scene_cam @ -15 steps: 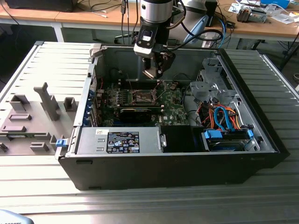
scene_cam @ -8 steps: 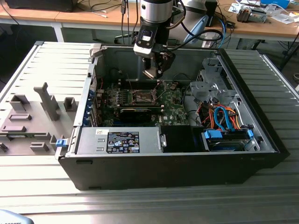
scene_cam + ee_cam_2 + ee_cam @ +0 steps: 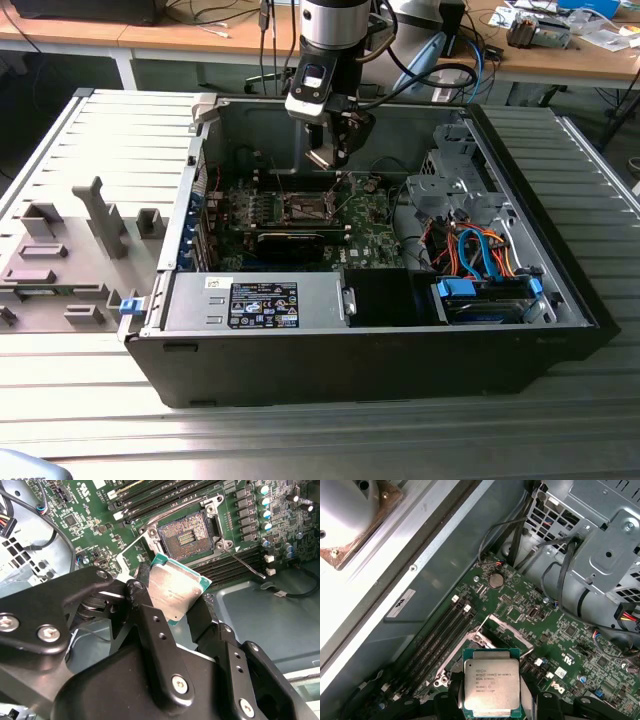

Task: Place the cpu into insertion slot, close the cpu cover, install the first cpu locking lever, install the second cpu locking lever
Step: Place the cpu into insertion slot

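The small, flat, square cpu [image 3: 175,592], its pale brushed-silver face edged in green, was clamped by its sides between the black metal fingers of the hand [image 3: 170,601]. It hung apart from the square, metal-rimmed insertion slot [image 3: 186,537] on the glossy green circuit board [image 3: 85,500]. The slot's dark pin field lay bare, so I judged that seating, cover and both levers were not yet done.

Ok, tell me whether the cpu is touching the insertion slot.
Apart. In the second wrist view the cpu sits clamped between the fingers, raised short of the insertion slot, whose pin field lies fully bare.
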Tool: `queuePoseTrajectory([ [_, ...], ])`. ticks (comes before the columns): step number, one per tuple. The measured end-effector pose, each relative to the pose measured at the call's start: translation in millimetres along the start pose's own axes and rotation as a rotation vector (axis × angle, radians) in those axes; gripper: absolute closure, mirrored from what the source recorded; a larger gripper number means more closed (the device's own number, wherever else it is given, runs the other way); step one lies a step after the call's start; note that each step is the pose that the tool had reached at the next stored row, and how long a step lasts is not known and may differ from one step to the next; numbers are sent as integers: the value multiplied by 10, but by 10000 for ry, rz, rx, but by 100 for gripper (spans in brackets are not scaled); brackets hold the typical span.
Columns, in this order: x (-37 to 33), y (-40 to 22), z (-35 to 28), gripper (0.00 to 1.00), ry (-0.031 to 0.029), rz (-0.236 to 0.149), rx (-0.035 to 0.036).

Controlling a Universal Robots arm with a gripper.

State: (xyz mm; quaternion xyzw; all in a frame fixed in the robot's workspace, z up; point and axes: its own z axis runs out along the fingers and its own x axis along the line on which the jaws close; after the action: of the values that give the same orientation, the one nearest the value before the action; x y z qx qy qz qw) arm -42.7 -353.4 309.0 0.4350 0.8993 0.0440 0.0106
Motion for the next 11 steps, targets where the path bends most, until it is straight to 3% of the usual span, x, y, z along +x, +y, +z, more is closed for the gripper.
queuePoseTrajectory([
  [11, 0, 0, 0, 46, -25, 282, -6],
])
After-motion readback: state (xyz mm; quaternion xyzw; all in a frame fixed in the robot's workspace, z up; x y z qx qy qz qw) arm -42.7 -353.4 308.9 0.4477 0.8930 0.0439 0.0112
